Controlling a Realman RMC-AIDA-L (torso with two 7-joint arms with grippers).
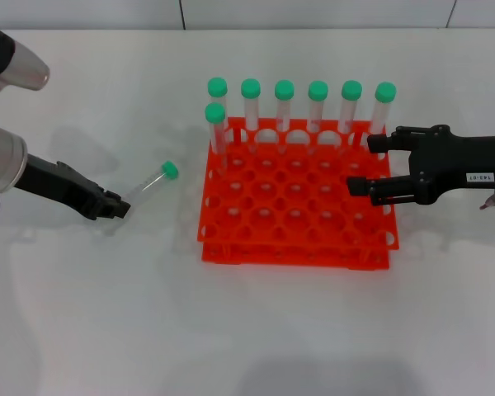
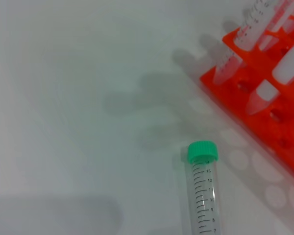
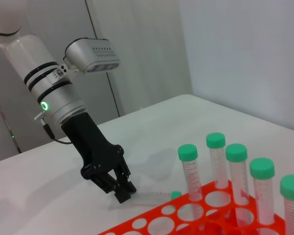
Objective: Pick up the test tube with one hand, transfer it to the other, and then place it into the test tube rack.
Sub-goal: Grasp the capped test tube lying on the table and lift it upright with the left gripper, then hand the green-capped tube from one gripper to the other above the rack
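A test tube (image 1: 151, 181) with a green cap lies on the white table, left of the orange-red rack (image 1: 297, 223). It also shows in the left wrist view (image 2: 203, 196) and in the right wrist view (image 3: 154, 197). My left gripper (image 1: 115, 206) is low over the table, over the tube's capless half. It looks closed around the tube, and it also shows in the right wrist view (image 3: 121, 192). My right gripper (image 1: 370, 165) is open and empty above the rack's right side.
Several green-capped tubes (image 1: 318, 107) stand in the rack's back row, and one more (image 1: 216, 124) stands just in front of them at the left end. The rack also shows in both wrist views (image 2: 284, 132) (image 3: 152, 225).
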